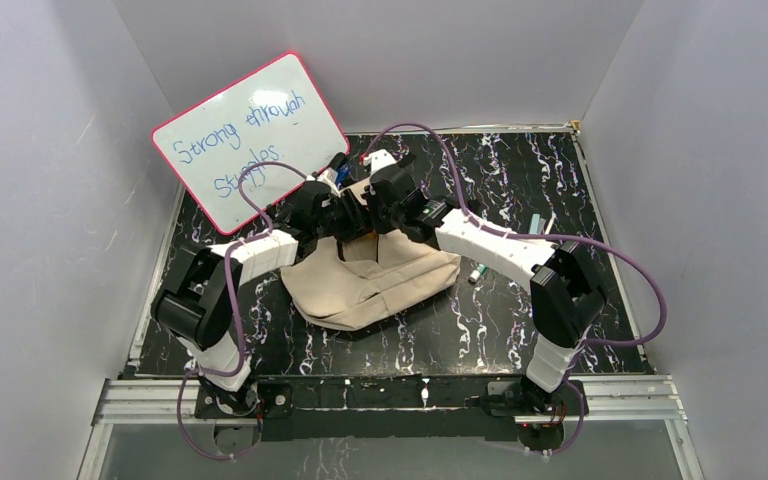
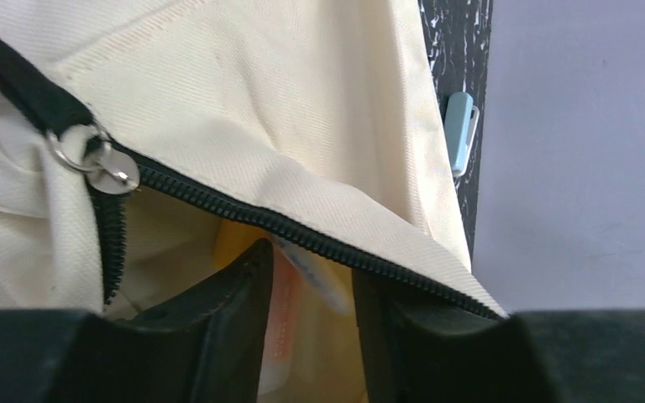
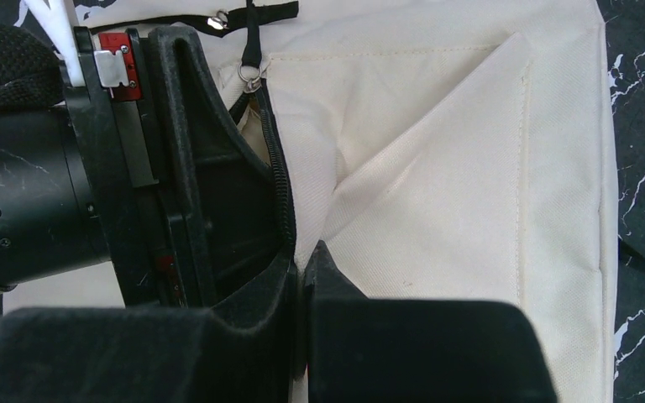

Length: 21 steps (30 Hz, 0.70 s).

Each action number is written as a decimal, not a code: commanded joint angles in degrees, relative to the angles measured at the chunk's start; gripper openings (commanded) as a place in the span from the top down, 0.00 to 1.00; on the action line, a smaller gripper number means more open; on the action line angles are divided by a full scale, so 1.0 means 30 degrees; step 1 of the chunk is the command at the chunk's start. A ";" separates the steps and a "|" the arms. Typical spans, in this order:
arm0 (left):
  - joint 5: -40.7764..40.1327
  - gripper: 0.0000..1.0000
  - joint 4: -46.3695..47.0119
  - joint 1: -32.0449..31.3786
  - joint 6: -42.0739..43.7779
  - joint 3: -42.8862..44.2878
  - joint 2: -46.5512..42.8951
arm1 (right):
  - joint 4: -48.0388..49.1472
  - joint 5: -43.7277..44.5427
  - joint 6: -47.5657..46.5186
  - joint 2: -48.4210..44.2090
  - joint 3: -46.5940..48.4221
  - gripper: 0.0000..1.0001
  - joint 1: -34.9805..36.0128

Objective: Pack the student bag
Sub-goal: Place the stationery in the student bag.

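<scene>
The student bag (image 1: 370, 285) is laid mid-frame on the tabletop (image 1: 520, 320), its zipper edge pinched by the right tool (image 3: 304, 260). The left tool (image 2: 311, 267) is parted inside — the loose orange packet (image 2: 284, 336) could be snagged and dragged out.

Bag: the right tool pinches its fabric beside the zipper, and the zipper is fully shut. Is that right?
Not quite: the zipper is open, not shut. The left wrist view shows its two sides parted, with the left tool reaching into the gap. The rest holds: the right tool pinches the bag fabric beside it.
</scene>
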 commanded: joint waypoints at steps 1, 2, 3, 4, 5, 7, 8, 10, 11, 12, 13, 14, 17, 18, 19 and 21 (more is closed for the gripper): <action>0.0813 0.56 -0.0426 -0.0243 0.0801 0.1065 -0.0093 | 0.2842 -0.0631 0.0518 -0.0801 0.0532 1.00 0.0156; 0.0720 0.54 -0.0598 -0.0243 0.0914 0.1066 -0.0132 | 0.2868 -0.0642 0.0565 -0.0834 0.0445 1.00 0.0128; 0.0621 0.52 -0.0795 -0.0243 0.1005 0.1096 -0.0243 | 0.2900 -0.0687 0.0581 -0.0878 0.0372 1.00 0.0117; 0.0546 0.51 -0.0966 -0.0243 0.1086 0.1100 -0.0390 | 0.2934 -0.0711 0.0606 -0.0891 0.0304 1.00 0.0094; 0.0467 0.50 -0.1109 -0.0243 0.1199 0.1085 -0.0550 | 0.2953 -0.0776 0.0623 -0.0918 0.0230 1.00 0.0106; 0.0236 0.49 -0.1447 -0.0243 0.1400 0.1056 -0.0920 | 0.2990 -0.0811 0.0653 -0.0980 0.0119 1.00 0.0073; 0.0034 0.49 -0.1689 -0.0243 0.1520 0.1054 -0.1129 | 0.3018 -0.0847 0.0673 -0.1010 0.0101 1.00 0.0078; -0.0326 0.49 -0.2230 -0.0243 0.1842 0.0963 -0.1637 | 0.3034 -0.0873 0.0668 -0.1014 0.0051 1.00 0.0081; -0.0491 0.49 -0.2464 -0.0243 0.1934 0.0914 -0.1881 | 0.3031 -0.0848 0.0668 -0.1029 0.0037 1.00 0.0060; -0.0629 0.49 -0.2662 -0.0243 0.2045 0.0857 -0.2135 | 0.3038 -0.0859 0.0653 -0.1042 -0.0005 1.00 0.0054; -0.0723 0.49 -0.2855 -0.0243 0.2150 0.0784 -0.2379 | 0.3046 -0.0846 0.0651 -0.1043 -0.0050 1.00 0.0039; -0.0834 0.49 -0.3051 -0.0243 0.2233 0.0683 -0.2611 | 0.3062 -0.0866 0.0684 -0.1065 -0.0100 1.00 0.0051; -0.1240 0.49 -0.3514 -0.0243 0.2459 0.0323 -0.3222 | 0.3079 -0.0931 0.0722 -0.1080 -0.0248 0.99 0.0024; -0.1356 0.49 -0.3661 -0.0243 0.2469 0.0227 -0.3394 | 0.3081 -0.0932 0.0748 -0.1096 -0.0297 0.99 0.0028; -0.1492 0.49 -0.3771 -0.0243 0.2503 0.0105 -0.3533 | 0.3125 -0.0954 0.0776 -0.1116 -0.0336 0.99 0.0024; -0.1637 0.49 -0.3937 -0.0243 0.2531 -0.0128 -0.3770 | 0.3135 -0.0991 0.0785 -0.1158 -0.0427 0.97 0.0012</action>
